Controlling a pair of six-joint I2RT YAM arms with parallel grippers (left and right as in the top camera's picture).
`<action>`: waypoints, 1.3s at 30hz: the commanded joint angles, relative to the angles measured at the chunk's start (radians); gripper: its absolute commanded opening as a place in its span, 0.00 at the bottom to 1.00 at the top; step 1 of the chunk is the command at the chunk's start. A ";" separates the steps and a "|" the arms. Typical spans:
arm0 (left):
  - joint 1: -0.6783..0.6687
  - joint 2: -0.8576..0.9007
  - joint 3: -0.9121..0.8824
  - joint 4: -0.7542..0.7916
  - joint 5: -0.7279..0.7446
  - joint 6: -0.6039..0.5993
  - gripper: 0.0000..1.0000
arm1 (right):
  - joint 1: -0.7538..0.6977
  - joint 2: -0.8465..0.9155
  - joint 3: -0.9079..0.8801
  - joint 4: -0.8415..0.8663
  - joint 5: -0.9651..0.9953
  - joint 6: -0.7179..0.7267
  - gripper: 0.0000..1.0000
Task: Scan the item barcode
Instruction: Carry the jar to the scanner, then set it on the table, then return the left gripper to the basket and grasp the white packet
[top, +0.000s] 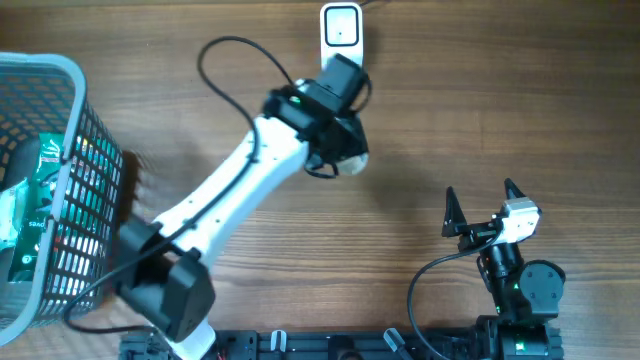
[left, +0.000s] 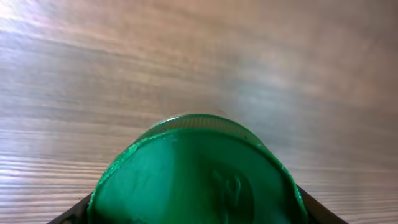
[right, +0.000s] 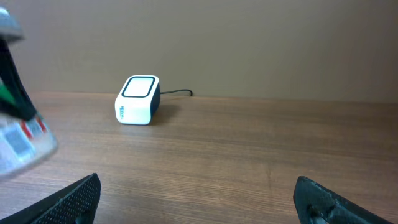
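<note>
My left gripper (top: 338, 128) is part open around the item (top: 352, 158), a round container with a green lid (left: 196, 180) and a pale labelled body (right: 17, 144). The lid fills the bottom of the left wrist view, with a dark jaw at each side of it. I hold it above the table just in front of the white barcode scanner (top: 340, 28), which also shows in the right wrist view as a scanner (right: 138, 99) with its cable behind. My right gripper (top: 484, 206) stands wide open and empty near the front right, over bare wood.
A grey wire basket (top: 70, 150) with green packets inside stands at the left edge. The left arm's black cable (top: 235, 60) loops over the table. The arm bases sit along the front edge.
</note>
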 joint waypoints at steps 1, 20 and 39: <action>-0.080 0.057 0.016 -0.010 -0.080 0.024 0.61 | 0.006 0.002 -0.001 0.005 0.012 -0.012 1.00; -0.257 0.134 -0.053 0.010 -0.236 0.207 1.00 | 0.006 0.002 -0.001 0.005 0.013 -0.012 1.00; 1.341 -0.555 0.135 -0.409 -0.308 -0.205 1.00 | 0.006 0.002 -0.001 0.005 0.013 -0.012 1.00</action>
